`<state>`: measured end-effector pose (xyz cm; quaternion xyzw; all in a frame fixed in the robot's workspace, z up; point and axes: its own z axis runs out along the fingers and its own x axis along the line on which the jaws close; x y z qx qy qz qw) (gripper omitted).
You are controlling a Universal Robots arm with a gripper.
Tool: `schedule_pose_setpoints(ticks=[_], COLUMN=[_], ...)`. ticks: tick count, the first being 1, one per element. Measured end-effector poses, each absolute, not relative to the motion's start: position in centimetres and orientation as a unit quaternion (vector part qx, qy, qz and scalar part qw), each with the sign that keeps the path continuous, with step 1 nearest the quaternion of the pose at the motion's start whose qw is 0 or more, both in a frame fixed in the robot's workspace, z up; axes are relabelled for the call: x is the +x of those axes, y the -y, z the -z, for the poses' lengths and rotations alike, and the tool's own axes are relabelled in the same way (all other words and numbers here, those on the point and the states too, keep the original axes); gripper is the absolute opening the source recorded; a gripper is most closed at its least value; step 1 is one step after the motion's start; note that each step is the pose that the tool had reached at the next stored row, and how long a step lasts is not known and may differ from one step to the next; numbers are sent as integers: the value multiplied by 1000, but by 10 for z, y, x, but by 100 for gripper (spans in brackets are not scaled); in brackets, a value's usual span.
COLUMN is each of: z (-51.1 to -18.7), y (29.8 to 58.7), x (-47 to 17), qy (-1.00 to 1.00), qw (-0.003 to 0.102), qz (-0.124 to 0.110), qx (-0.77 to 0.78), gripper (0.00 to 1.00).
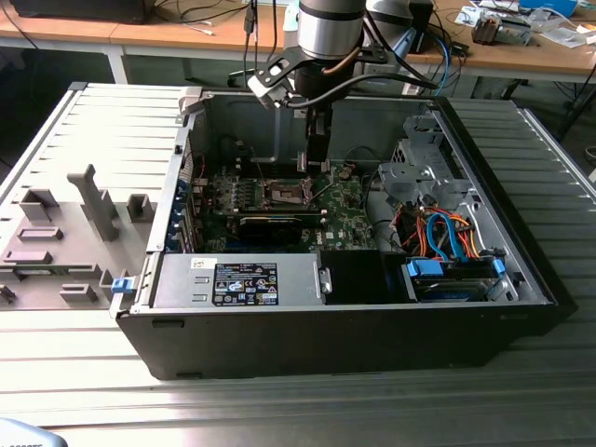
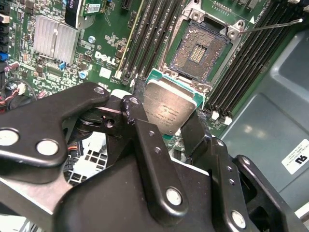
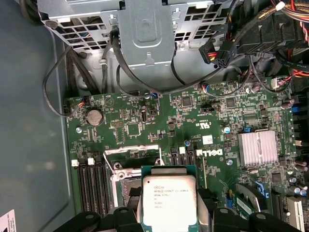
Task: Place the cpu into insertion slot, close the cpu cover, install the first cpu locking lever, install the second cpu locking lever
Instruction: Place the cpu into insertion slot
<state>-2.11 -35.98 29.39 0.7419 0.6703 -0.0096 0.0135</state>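
Gripper [image 2: 164,120]: fingers clamped on opposite edges of the cpu [image 2: 169,107], the chip's metallic face turned to both wrist views; in the exterior view it hangs low inside the computer case [image 1: 372,345]. Cpu: held above the green board at the edge of the insertion slot [image 2: 198,50], not seated. Slot: open, contact field bare, a thin lever [image 2: 270,26] raised at one corner. Step in hand, as judged: placement. The chip should come down flat and square to the silvery rim, corners matched, with no sliding across the contacts. Clearances: long black memory slots [image 2: 154,34] flank the socket closely on both sides; the freer room is upward, toward the case opening.
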Motion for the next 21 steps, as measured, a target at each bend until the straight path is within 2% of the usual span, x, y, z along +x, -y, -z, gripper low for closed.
schedule_pose_setpoints(ticks=[21], z=[-294], y=[360], x=[-21], qy=[-659], qw=[13], qz=[10], qx=[752], gripper=[54])
